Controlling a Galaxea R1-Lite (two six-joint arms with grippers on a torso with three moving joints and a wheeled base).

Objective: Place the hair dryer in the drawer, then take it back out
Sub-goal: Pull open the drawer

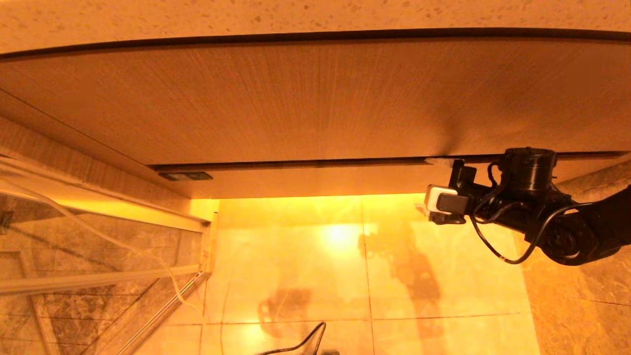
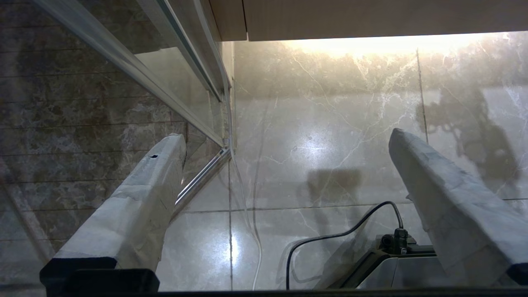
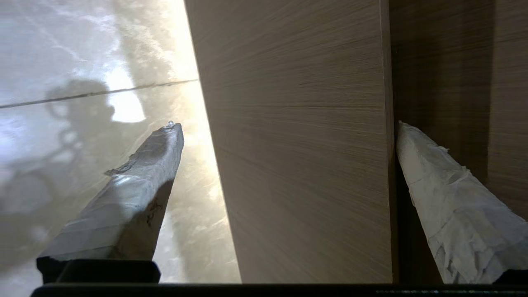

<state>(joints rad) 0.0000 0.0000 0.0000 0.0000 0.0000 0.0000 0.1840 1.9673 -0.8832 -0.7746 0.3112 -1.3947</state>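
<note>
The hair dryer is not in view. The drawer [image 1: 315, 181] shows only as a narrow light-wood front below the taller front panel [image 1: 296, 98]; none of its interior is visible. My right gripper [image 1: 436, 185] is at the drawer's right end and is open. In the right wrist view the drawer front [image 3: 301, 165] fills the space between the spread fingers of the right gripper [image 3: 287, 125]. One finger [image 3: 140, 185] is on the floor side, and the other [image 3: 437, 194] is in the dark seam beside the taller panel [image 3: 453, 62]. My left gripper [image 2: 286, 133] hangs open and empty over the floor.
A speckled countertop [image 1: 315, 15] runs along the top. A glass shower partition with a metal frame [image 1: 98, 217] [image 2: 136, 70] stands to the left. Glossy floor tiles [image 1: 369, 256] lie below. A black cable [image 2: 330, 237] and part of my base [image 2: 392, 264] are under the left gripper.
</note>
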